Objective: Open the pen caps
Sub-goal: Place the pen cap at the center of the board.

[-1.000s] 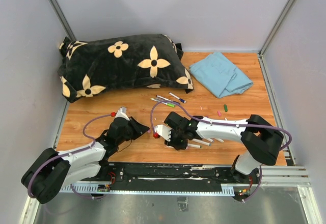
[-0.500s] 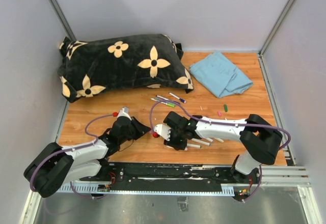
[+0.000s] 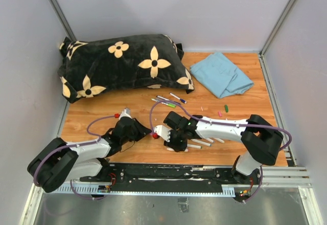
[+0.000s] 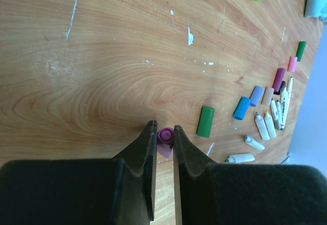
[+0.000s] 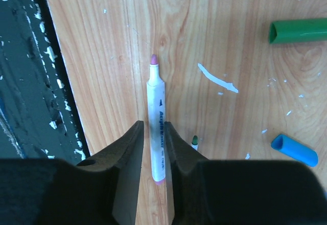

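Observation:
My left gripper (image 3: 145, 131) is shut on a small purple-pink pen cap (image 4: 165, 135), held just above the wood; in the left wrist view the left gripper (image 4: 164, 132) pinches it at the fingertips. My right gripper (image 3: 157, 133) faces it closely and is part open around a white pen barrel (image 5: 156, 94) with its pink tip bare. Loose caps lie on the table: a green cap (image 4: 206, 121), a blue cap (image 4: 241, 108) and several more toward the right. Uncapped white pens (image 4: 261, 126) lie beside them. Capped pens (image 3: 167, 101) lie near the pillow.
A black flowered pillow (image 3: 120, 64) fills the back left and a folded blue cloth (image 3: 223, 75) lies at the back right. A green cap (image 5: 299, 31) and a blue cap (image 5: 294, 150) lie right of the pen at my right gripper. The table's black front rail (image 5: 25, 82) is close.
My left arm has shifted a little to the right, toward the right gripper. The right arm has barely moved.

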You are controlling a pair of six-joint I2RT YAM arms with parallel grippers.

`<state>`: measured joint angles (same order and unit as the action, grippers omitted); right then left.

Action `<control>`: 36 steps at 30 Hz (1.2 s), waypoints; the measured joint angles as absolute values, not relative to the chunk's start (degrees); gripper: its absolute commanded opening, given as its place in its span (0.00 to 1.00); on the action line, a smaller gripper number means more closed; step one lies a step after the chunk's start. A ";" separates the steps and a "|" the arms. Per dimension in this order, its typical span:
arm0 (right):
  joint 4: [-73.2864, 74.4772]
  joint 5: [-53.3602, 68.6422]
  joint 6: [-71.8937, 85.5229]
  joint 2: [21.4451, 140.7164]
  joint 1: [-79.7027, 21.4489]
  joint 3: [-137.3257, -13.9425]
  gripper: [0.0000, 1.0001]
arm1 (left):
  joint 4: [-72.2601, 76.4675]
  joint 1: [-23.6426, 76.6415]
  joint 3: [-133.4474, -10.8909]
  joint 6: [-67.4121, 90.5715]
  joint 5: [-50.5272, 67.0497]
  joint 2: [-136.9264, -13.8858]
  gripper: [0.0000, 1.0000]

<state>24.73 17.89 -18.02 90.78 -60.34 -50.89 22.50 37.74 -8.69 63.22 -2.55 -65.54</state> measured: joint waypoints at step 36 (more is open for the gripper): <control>29.87 23.99 -23.92 82.83 -56.25 -53.32 0.41 | 22.31 38.11 -10.28 64.36 -3.40 -66.83 0.50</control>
